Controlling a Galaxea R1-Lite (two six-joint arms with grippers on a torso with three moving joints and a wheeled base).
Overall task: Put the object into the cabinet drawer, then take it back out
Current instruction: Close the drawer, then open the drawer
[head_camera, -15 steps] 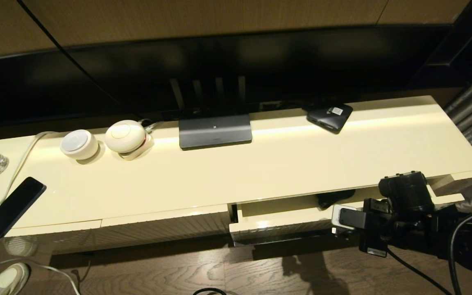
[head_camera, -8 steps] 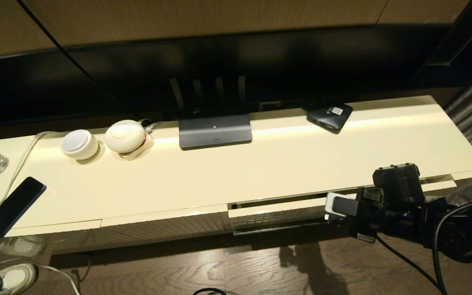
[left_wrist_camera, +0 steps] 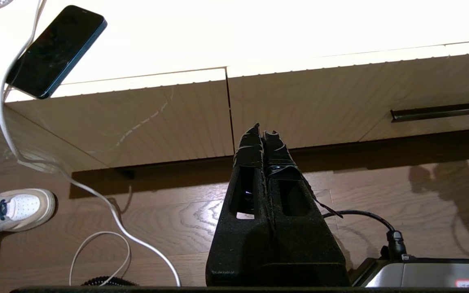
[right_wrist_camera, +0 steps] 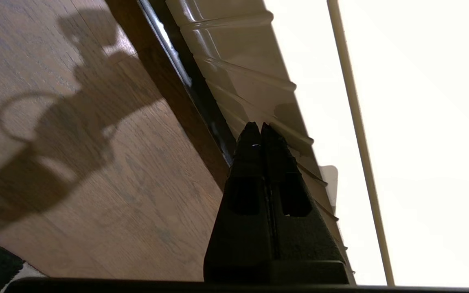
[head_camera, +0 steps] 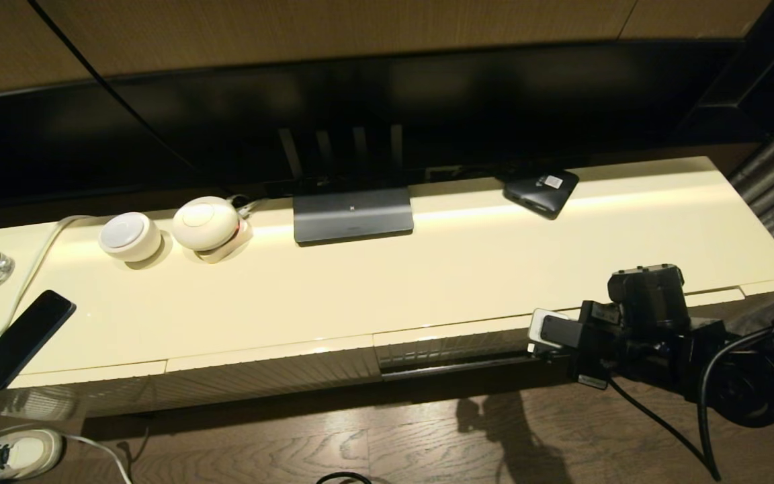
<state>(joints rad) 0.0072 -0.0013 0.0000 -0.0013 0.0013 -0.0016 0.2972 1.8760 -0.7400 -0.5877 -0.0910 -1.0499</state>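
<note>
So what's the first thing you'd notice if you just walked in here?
Probably the long glossy cream cabinet under the big dark screen, with two round white gadgets near its left end. Next, the black right gripper, shut, at the ribbed drawer front on the right.

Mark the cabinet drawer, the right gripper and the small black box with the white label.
cabinet drawer (head_camera: 454, 346): head view, on its ribbed cream front.
right gripper (right_wrist_camera: 257, 129): right wrist view, at the meeting fingertips.
small black box (head_camera: 536, 193): head view, on its black top beside the label.
</note>
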